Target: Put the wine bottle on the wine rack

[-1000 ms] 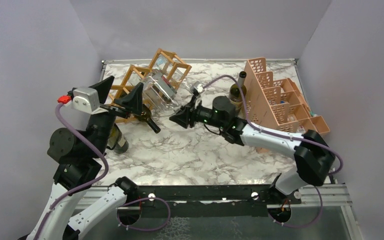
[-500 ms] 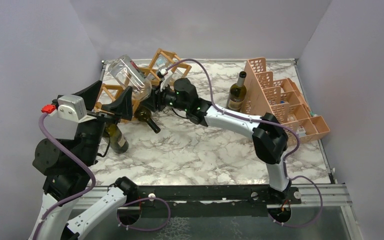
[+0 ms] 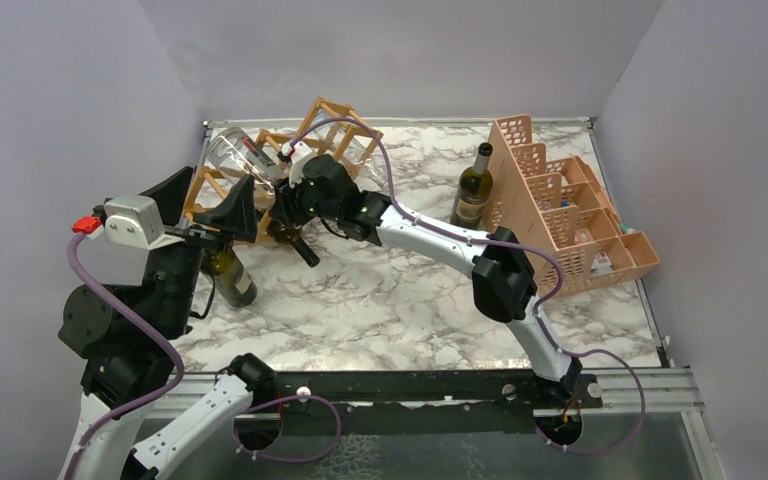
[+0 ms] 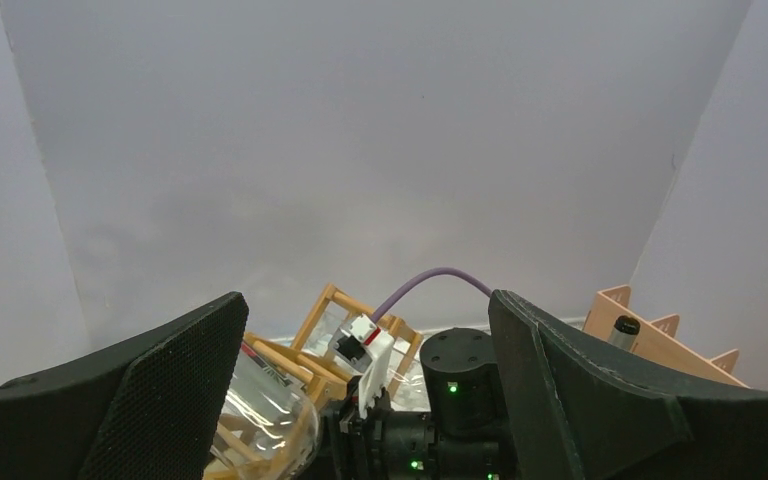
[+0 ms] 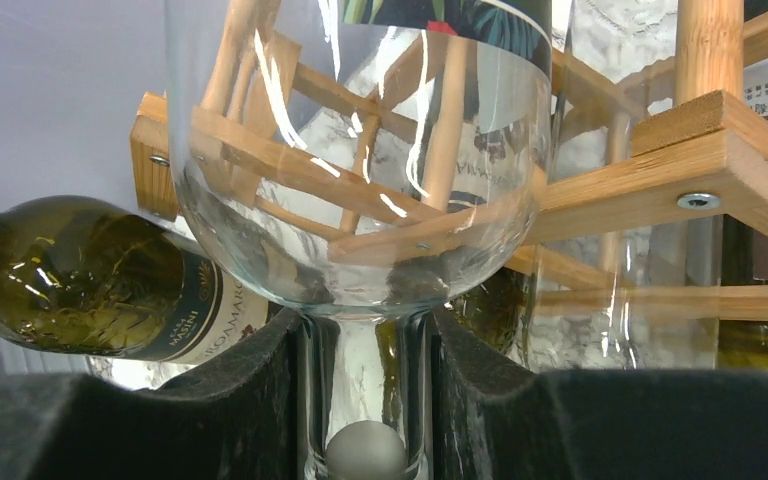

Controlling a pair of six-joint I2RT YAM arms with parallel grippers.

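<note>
Of my 2 claws, the right claw (image 5: pixel 365 370) is doing the work. It's clamped on the neck of the clear glass wine bottle (image 5: pixel 360 200), whose long axis runs straight out from it, base first, over the light-brown wooden lattice rack (image 5: pixel 720 150) at the table's back-left. Can't tell if it's in a cell. My left claw (image 4: pixel 365 300) hangs wide apart and empty, near the rack.

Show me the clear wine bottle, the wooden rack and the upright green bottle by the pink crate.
clear wine bottle (image 5: pixel 360 200): right wrist view, its glass shoulder.
wine rack (image 5: pixel 710 160): right wrist view, a wooden beam.
upright green bottle (image 3: pixel 474 195): top view, its body.
</note>
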